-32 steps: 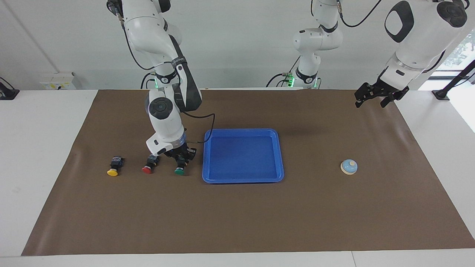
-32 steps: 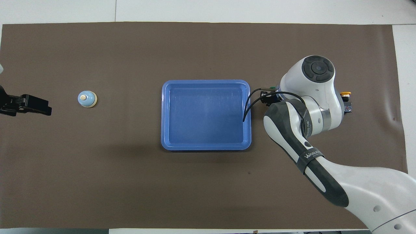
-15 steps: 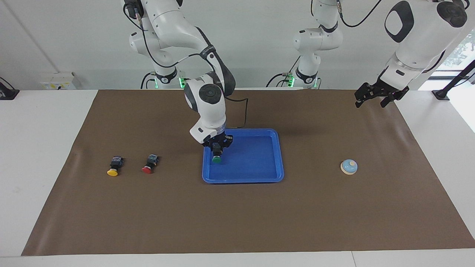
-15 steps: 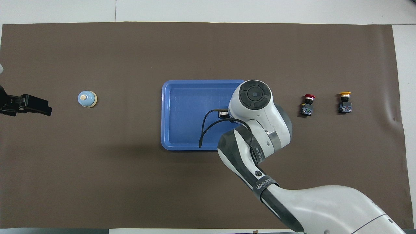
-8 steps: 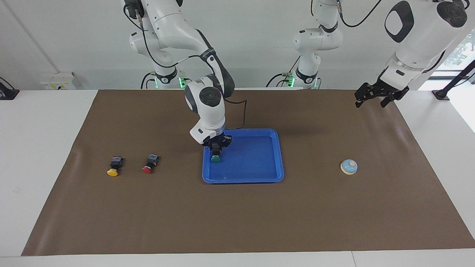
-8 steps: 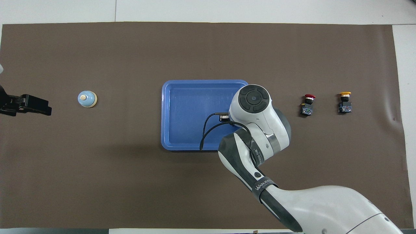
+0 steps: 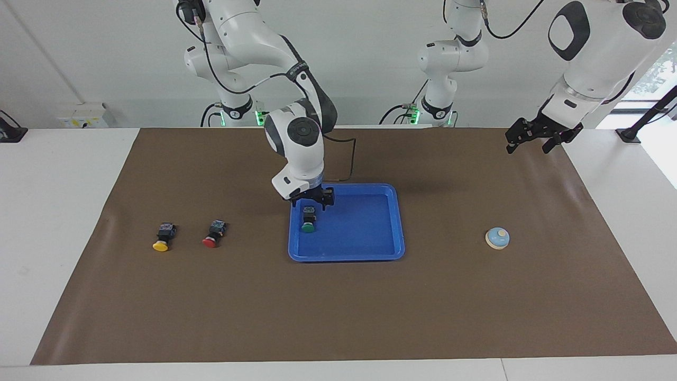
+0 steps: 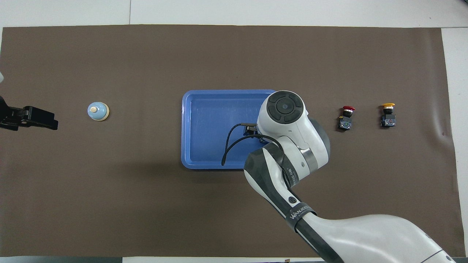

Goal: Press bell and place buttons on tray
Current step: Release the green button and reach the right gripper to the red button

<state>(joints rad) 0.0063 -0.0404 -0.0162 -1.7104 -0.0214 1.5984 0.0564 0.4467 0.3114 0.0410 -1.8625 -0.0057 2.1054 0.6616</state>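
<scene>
Right gripper (image 7: 313, 203) hangs just above the green button (image 7: 308, 223), which lies on its side on the floor of the blue tray (image 7: 370, 255), at the tray's end toward the right arm. Fingers are spread wide with nothing between them; the button is free of them. In the overhead view the right arm's wrist hides both gripper and button.

Red button (image 7: 213, 234) and yellow button (image 7: 163, 237) lie on the brown mat on the tabletop, well apart from the tray, toward the right arm's end; red is the closer of the two to the tray.

Left gripper (image 7: 534, 138) waits in the air over the middle of the mat's edge at the left arm's end, fingers apart and empty. The bell (image 7: 497, 238) sits on the mat between that end and the tray, untouched.

Judgement: first button placement is done; two buttons and the bell press remain. Next move for the right arm: rise clear of the tray rim, travel to the red button, come down with fingers astride its black body. The bell lies within the left arm's side.
</scene>
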